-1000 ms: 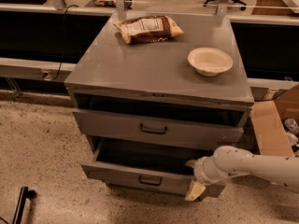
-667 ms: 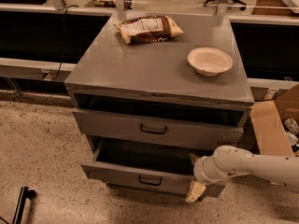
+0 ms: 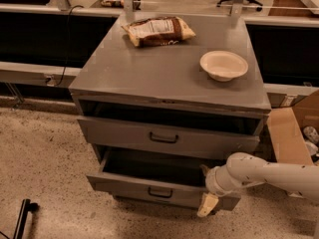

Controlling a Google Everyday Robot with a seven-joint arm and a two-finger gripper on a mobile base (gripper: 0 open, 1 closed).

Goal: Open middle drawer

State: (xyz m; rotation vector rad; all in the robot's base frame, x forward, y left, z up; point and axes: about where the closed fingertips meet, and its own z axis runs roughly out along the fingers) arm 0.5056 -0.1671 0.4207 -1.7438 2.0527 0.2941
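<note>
Your view looks down on a grey metal cabinet [image 3: 164, 78] standing on a speckled floor [image 3: 45, 173]. On its top surface, a brown snack bag [image 3: 158, 31] lies near the back edge, and a pale round bowl [image 3: 224, 65] sits upright to the right of it, well apart from the bag.

Below the top is a dark gap, then a tall-fronted drawer [image 3: 114, 132] with a black bar handle.

Under that is the middle drawer [image 3: 124, 185]. It stands out partway from the cabinet, its dark inside is showing, and a small black handle [image 3: 160, 193] is at the centre of its low front panel.

Your robot's white arm [image 3: 271, 172] reaches in from the right edge. Its end effector [image 3: 207, 197] is at the right end of the middle drawer's front panel, right against it, with a cream-coloured tip hanging down in front of the panel. The end effector is open.

An open cardboard box [image 3: 286, 136] stands on the floor to the right of the cabinet, behind the arm.
</note>
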